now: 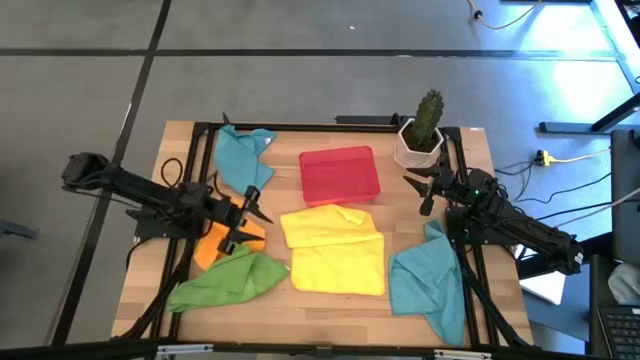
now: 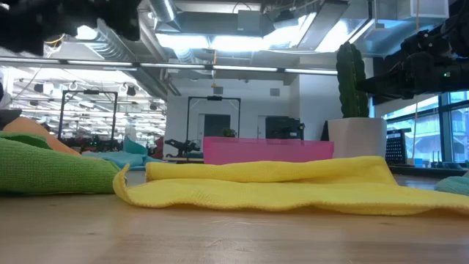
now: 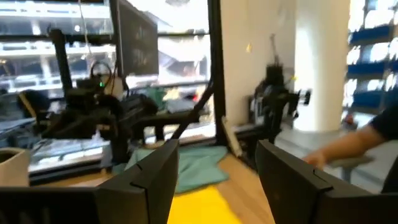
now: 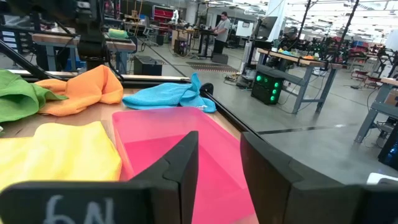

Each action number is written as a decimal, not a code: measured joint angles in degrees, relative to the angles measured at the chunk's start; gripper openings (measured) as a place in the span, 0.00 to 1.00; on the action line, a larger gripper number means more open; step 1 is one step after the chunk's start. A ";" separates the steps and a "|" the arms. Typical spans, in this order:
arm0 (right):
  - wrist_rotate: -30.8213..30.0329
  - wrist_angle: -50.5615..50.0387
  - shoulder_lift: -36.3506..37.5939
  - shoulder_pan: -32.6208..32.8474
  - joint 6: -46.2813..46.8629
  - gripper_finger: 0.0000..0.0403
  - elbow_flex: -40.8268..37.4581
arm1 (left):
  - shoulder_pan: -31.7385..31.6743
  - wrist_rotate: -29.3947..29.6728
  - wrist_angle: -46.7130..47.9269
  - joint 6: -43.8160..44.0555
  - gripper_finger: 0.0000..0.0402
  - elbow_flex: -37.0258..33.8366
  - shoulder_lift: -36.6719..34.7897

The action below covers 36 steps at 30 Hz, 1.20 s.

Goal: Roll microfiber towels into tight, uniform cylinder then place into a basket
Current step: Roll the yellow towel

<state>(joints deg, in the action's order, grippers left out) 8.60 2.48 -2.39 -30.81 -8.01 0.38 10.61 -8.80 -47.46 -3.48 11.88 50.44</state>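
So nothing's rolled yet, all the towels are lying loose on the desk [image 1: 330,305]. Starting at the left edge: the left pincer [image 1: 247,213] hangs over the orange towel [image 1: 213,243], fingers spread wide with nothing between them. Just toward the front edge from it sits the green towel [image 1: 232,280], and toward the back-left corner there's a teal towel [image 1: 243,156].

Middle of the desk is the yellow towel [image 1: 335,250], spread mostly flat with its far edge folded over. It's about square, and it lies between the two arms. My guess is this is the one to roll next, and the left pincer looks a bit nearer to its edge than the right one. The red basket [image 1: 340,175] is just behind it, toward the back edge, still with no towel in it.

On the right, the right pincer [image 1: 428,190] hovers beside the cactus pot [image 1: 420,145], pointed at the basket, fingers only narrowly parted and holding nothing. A second teal towel [image 1: 430,280] lies by the front-right corner, partly under that arm.
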 joint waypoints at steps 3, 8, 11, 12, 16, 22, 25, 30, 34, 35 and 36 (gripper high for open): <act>-0.01 0.00 0.01 0.01 0.00 0.30 0.00 | 3.57 7.78 3.80 -2.74 0.51 3.52 2.84; 0.00 0.00 0.01 0.01 0.02 0.30 0.02 | 6.02 18.11 5.56 -4.57 0.51 6.43 8.23; 0.00 0.00 0.01 0.01 0.00 0.30 0.01 | 6.05 19.83 5.46 -3.03 0.51 7.35 11.01; 0.00 0.00 0.02 0.00 0.02 0.30 0.02 | 6.05 19.81 5.23 -2.01 0.51 7.89 12.14; 0.00 0.00 0.02 0.02 0.01 0.30 0.00 | 6.31 19.77 0.73 1.81 0.51 10.45 18.14; 0.00 0.00 0.02 0.02 0.00 0.30 0.02 | 5.80 19.65 0.03 2.03 0.51 15.27 27.03; 0.00 0.00 0.01 0.02 0.01 0.30 0.00 | 5.88 17.35 3.47 2.96 0.51 18.62 30.52; 0.00 0.00 0.00 0.00 0.00 0.30 0.02 | 9.08 11.89 27.13 3.01 0.51 32.32 31.36; -0.01 0.01 0.00 0.02 0.01 0.30 0.02 | 13.52 22.22 55.75 4.06 0.51 45.90 33.32; 0.00 -0.01 0.01 0.01 0.00 0.30 0.01 | 14.29 23.92 60.29 4.83 0.51 48.11 34.62; 0.00 0.00 0.01 0.01 0.01 0.30 0.02 | 15.24 24.47 65.04 5.57 0.51 49.60 35.71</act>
<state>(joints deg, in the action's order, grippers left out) 8.60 2.48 -2.39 -30.80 -8.00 0.40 25.85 15.67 17.58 2.09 61.48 86.15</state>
